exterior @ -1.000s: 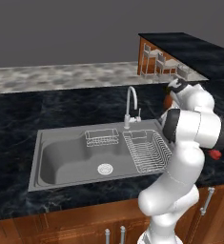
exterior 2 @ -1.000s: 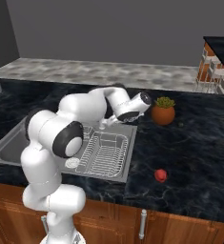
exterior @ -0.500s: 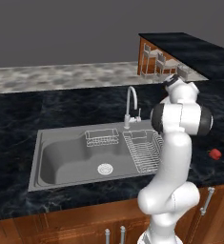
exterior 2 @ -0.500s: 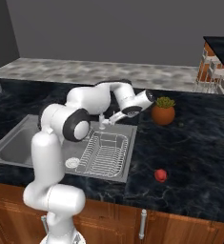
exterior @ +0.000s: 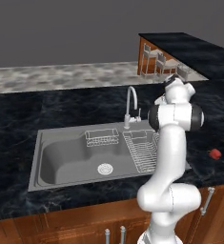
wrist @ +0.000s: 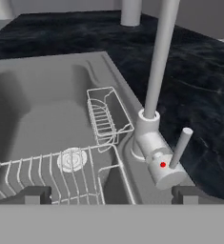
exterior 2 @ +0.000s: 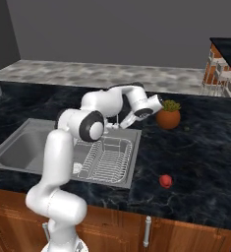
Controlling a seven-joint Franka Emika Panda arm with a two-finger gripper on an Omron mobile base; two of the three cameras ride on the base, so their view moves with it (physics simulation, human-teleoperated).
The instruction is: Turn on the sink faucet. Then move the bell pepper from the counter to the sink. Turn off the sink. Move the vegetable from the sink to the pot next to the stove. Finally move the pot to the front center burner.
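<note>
I log a grey faucet [wrist: 157, 62], spout upright, lever [wrist: 180, 147] tilted upward, before my open pincer [wrist: 111, 194].

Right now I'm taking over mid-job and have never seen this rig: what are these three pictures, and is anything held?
A white robot arm stands on a mobile base. Two pictures look over it from behind, left and right. The third looks along the gripper, whose dark fingertips stand wide apart, holding nothing. Just ahead is the faucet and its handle. Below lies the sink with a dish rack. The red bell pepper sits on the counter, near a potted plant.
</note>
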